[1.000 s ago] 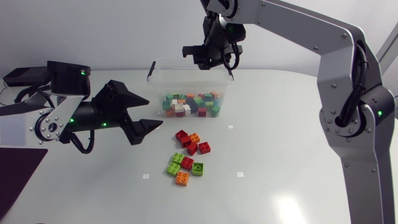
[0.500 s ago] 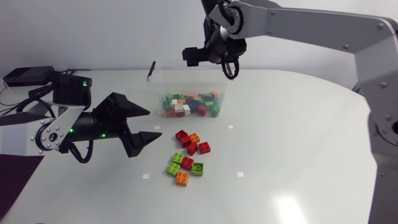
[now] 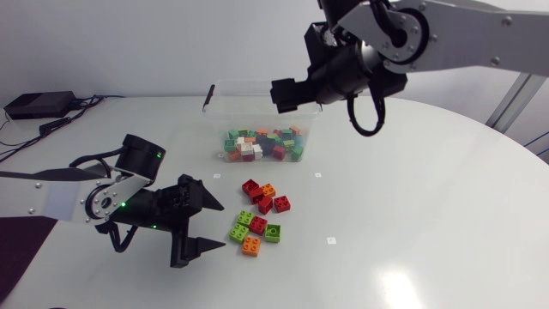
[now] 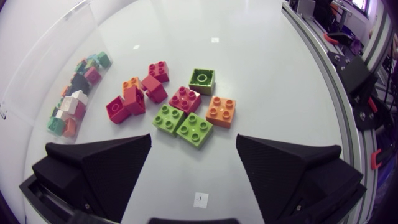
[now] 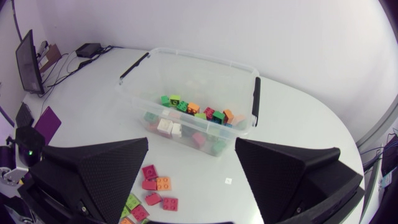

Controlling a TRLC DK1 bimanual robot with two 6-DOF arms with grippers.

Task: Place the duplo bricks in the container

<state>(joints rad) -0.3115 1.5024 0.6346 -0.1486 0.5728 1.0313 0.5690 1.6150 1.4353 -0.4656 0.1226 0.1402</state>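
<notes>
**Counter**: white, rounded edge.

**Clear plastic container**: at the far middle of the counter, open-topped, with black handles at its ends.

**Binned duplo bricks**: mixed green, red, orange and white, piled inside the container.

**Loose duplo bricks**: about nine on the counter, just near of the container. The red and orange ones lie farther off, the lime, green, red and orange ones nearer.

**Left tool**: low over the counter, just left of the loose bricks. Fingers wide apart, holding nothing.

**Right tool**: raised over the container's far right rim. Fingers wide apart, empty.
</notes>
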